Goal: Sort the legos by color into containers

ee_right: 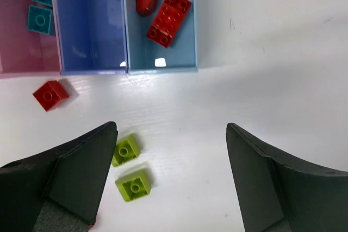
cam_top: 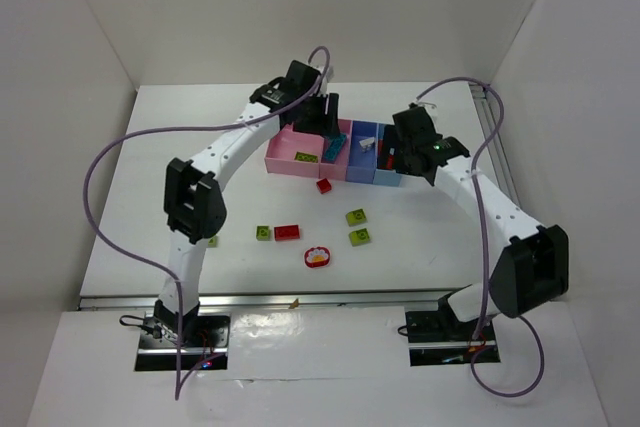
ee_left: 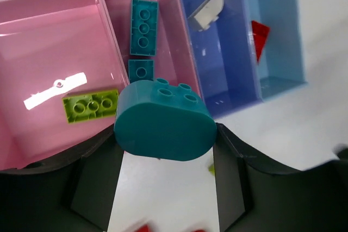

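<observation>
A: Left jaws clamp the teal brick (ee_left: 165, 126), hanging at the near edge of the narrow pink bin (ee_left: 171, 42); right jaws gape empty.

B: Carry it in over the two teal bricks (ee_left: 143, 26); release low.

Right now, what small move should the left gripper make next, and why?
Probably ease the left gripper forward over the narrow pink bin, then open: its teal rounded brick hangs about at that bin's near wall, and two teal bricks already lie inside.

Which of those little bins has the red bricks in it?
The light blue bin at the right end: it alone holds red pieces, two of them.
</observation>
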You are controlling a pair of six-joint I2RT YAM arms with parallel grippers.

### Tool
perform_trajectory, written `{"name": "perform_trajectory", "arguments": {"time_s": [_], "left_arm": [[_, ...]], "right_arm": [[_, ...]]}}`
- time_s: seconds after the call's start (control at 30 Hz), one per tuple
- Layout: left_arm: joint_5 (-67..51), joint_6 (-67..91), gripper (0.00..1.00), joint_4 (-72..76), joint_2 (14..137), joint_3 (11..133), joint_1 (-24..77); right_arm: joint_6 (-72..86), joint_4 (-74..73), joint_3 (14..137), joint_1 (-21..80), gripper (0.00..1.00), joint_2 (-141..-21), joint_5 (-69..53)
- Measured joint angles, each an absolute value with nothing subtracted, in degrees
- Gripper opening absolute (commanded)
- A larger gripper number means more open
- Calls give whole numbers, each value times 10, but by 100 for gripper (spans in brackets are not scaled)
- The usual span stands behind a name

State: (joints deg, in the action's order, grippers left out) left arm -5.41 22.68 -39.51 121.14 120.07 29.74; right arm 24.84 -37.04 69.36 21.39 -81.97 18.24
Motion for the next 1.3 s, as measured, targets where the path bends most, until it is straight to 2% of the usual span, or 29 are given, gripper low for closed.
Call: {"name": "perform_trajectory", "arguments": {"time_s": [0.1, 0.37, 0.8, 1.07, 1.3], "left_arm": [[-60, 229, 62, -402, 1275, 1233, 297], [-83, 244, 90, -412, 1338, 1264, 297], [-88, 244, 91, -421, 1314, 1262, 297], [-67, 244, 90, -429, 1180, 1236, 291], [-33, 243, 90, -441, 1087, 1187, 274]], "right_arm": [[257, -385, 670, 214, 88, -785, 182], [240, -394, 580, 229, 89, -745, 93], [213, -362, 554, 298, 89, -785, 34], [180, -339, 565, 337, 93, -879, 21], [166, -303, 585, 350, 91, -946, 39]]}}
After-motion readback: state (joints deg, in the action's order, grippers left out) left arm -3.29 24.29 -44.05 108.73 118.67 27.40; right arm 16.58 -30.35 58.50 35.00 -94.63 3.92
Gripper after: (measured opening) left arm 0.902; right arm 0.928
